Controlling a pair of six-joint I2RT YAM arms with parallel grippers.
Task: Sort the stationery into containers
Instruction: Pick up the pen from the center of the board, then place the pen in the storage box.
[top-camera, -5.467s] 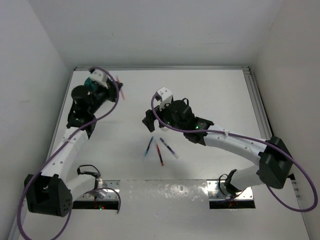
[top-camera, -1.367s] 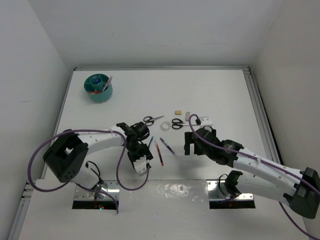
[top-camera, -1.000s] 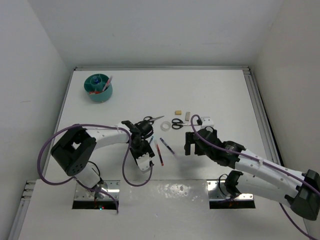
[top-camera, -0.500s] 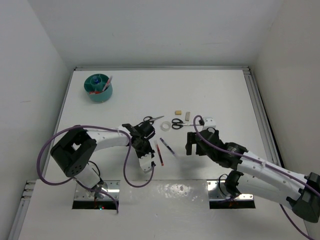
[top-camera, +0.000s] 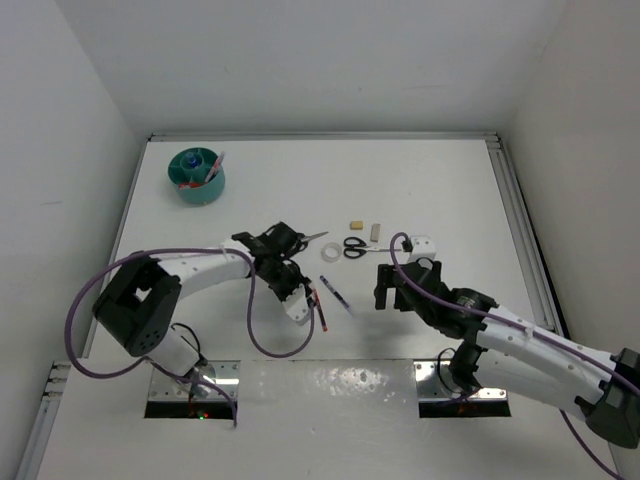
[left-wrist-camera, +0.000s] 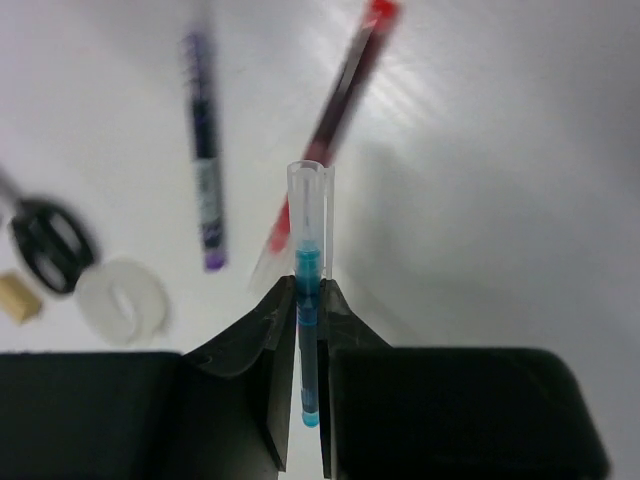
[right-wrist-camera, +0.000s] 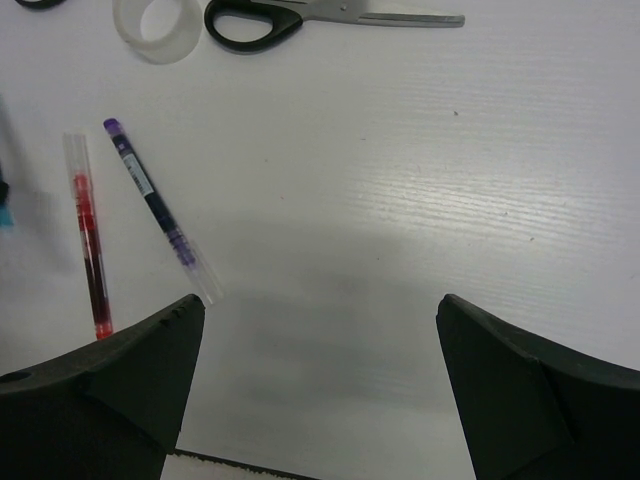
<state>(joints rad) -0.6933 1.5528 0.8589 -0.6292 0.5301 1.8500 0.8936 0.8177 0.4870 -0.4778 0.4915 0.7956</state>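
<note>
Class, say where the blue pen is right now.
In the left wrist view, the blue pen is pinched in the left tool, with the red pen lying just beyond it.

Robotics lab test cell. White tabletop (top-camera: 430, 180) boxed by plain white wall panels (top-camera: 300, 60) on three sides; aluminium rail (top-camera: 520, 220) along right edge. Left arm (top-camera: 200, 268), right arm (top-camera: 520, 345) on metal base plates (top-camera: 225, 385) at near edge, trailing purple cables (top-camera: 68, 325).

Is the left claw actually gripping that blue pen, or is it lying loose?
Gripped: in the left wrist view the left gripper is shut on the blue pen, its barrel pinched between both fingers.
</note>
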